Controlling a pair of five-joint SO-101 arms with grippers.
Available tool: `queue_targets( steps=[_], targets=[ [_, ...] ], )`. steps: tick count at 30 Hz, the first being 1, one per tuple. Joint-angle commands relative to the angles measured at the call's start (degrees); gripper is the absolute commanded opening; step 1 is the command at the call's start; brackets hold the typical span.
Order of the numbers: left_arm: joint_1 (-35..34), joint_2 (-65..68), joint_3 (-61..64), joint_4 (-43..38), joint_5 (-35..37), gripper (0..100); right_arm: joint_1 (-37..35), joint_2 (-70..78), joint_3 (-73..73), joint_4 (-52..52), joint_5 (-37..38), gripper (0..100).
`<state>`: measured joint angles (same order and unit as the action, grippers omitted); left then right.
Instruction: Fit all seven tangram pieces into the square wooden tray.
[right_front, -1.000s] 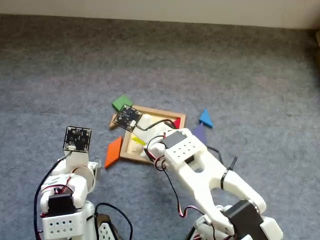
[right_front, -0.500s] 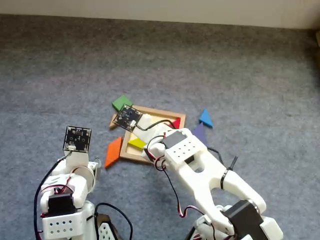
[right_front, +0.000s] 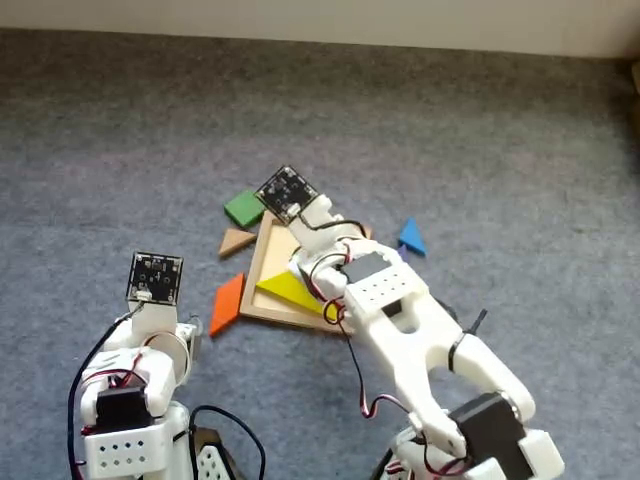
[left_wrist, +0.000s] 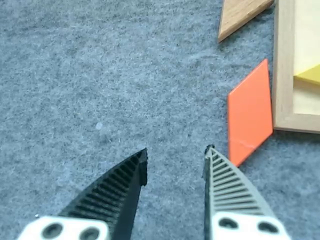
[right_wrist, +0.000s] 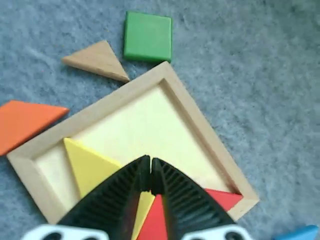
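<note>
Tray (right_wrist: 205, 135) holds yellow triangle (right_wrist: 90, 162); right gripper (right_wrist: 150, 162) closed above it.

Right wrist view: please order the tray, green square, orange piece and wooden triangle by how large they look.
1. Tray, clearly largest.
2. Green square and orange piece look about alike. The picture's edge cuts the orange piece, so I do not rank these two.
3. Wooden triangle, smallest.
</note>
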<state>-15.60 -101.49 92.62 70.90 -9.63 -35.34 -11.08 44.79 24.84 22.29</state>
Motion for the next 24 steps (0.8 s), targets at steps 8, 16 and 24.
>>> queue_targets(
  steps=[8, 16, 24],
  targets=[
    [0.7, -3.0, -0.3, -1.1, -0.5, 19, -0.4, 9.9, -2.8, -8.3, -0.5, 1.0],
    [0.7, -3.0, -0.3, -1.1, -0.5, 19, -2.1, 2.3, 0.2, -8.5, -0.9, 1.0],
    [0.7, -3.0, -0.3, -1.1, -0.5, 19, -1.0, -8.0, 2.5, -6.6, -1.0, 1.0]
  ],
)
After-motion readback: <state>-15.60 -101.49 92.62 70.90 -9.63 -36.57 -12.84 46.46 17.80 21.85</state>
